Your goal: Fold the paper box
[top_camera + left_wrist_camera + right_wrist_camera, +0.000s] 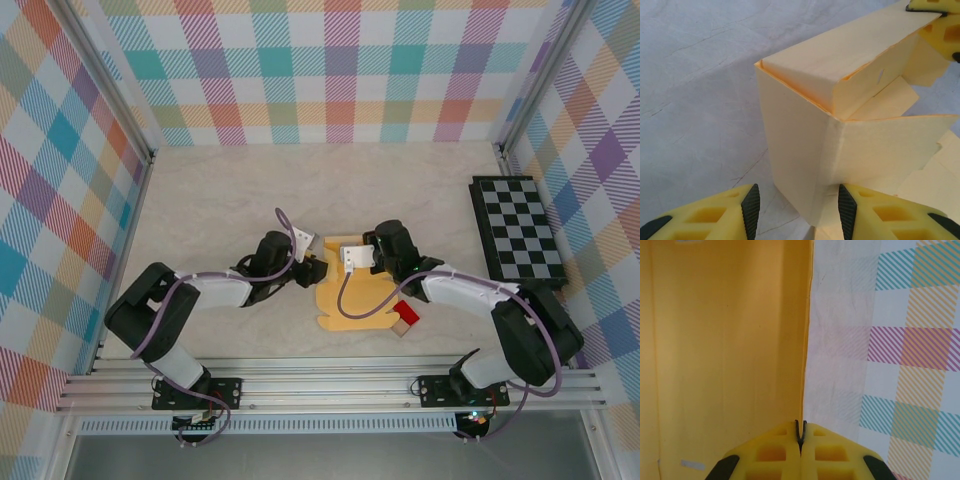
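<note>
Where the two arms meet at mid-table, items are entered from the left.

**Surroundings**
- Table (200, 200): pale, marbled surface, enclosed by plaid walls (60, 200) on three sides.
- Purple cable (340, 292): hangs from the right arm and loops across the flat part of the carton sheet.
- Red block (408, 315): carries a tan cube (401, 327) and lies against the near right corner of the sheet.
- Checkered board (517, 230): black and white, flat beside the right wall, well apart from the work.

**Task item**
- Paper box (335, 300): pale orange-yellow card at the centre of the table, partly erected. Flat flaps lie toward the near edge. Upright walls stand at the far end, between the two grippers.

**Jaws**
- Left gripper (795, 205): jaws apart. A lower vertical corner of the carton stands between them. The right-hand pad (846, 205) sits against the wall, though I cannot tell if it presses. The other pad is clear of the card, with bare table in the gap.
- Right gripper (801, 437): jaws closed on the thin edge of an upright panel. In the wrist view the card rises to the left of the fingers.
</note>
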### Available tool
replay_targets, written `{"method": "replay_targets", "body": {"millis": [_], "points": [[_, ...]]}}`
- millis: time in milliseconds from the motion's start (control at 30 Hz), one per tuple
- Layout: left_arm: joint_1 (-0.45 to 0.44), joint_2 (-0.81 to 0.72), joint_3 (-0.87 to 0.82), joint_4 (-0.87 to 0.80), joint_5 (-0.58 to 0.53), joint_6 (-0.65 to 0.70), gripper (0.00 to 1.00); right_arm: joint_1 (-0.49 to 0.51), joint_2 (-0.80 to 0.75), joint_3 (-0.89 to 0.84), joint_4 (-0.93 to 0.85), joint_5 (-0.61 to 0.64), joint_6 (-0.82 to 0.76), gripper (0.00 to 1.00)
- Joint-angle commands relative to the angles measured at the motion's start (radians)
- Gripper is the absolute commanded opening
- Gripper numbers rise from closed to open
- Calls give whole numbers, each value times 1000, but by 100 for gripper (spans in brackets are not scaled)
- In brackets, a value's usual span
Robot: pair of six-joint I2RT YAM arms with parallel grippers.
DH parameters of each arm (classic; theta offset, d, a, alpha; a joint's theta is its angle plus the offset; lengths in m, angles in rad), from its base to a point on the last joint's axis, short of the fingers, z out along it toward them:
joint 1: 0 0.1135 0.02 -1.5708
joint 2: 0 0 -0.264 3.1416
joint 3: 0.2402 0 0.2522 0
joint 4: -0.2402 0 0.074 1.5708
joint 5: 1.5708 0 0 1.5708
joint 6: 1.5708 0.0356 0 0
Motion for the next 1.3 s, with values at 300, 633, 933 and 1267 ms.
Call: {"method": "replay_targets", "body": {"millis": [300,633,933,1267], "points": [[-87,61,62,-12,-246,-101,52,36,53,-81,152,46,-123,0],[-96,18,95,-180,-330,-224,61,48,58,-81,142,72,-128,0],[-113,-67,29,-159,-274,-264,64,53,52,-84,159,89,-115,0],[-144,-42,53,-105,-231,-216,64,54,38,-80,113,90,-75,0]]}}
